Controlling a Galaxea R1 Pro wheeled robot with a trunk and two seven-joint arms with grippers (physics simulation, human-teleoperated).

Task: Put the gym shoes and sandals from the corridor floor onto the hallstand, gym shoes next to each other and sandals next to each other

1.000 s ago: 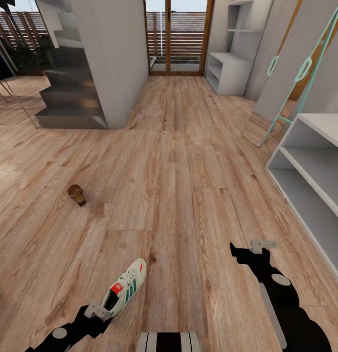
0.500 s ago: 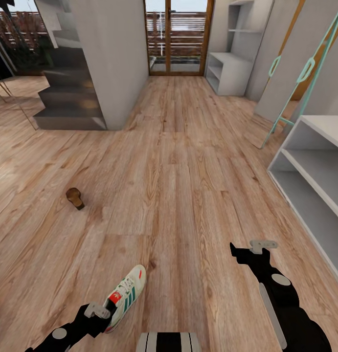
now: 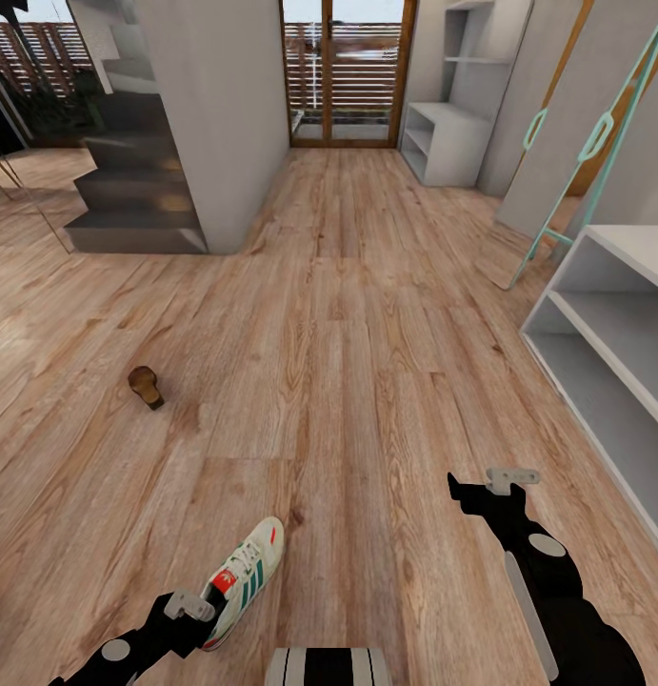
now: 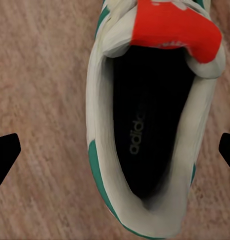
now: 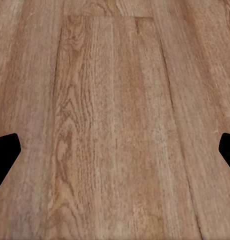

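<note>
Below, my left tool point(image 4: 115, 150) hung spread wide over one gym shoe point(image 3: 241, 570) on the floor point(image 3: 348, 362), fingers clear of it. My right tool point(image 5: 115, 150) was spread too, above bare planks near the rack point(image 3: 609, 324).

gym shoe point(image 3: 241, 575) on floor point(image 3: 348, 362), hallstand point(image 3: 614, 333) far right, sandal point(image 3: 147, 386) left

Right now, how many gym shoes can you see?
1. A single gym shoe lies on the corridor floor near the robot's base, with the left gripper open above its heel opening. The other may be outside the camera views.
</note>
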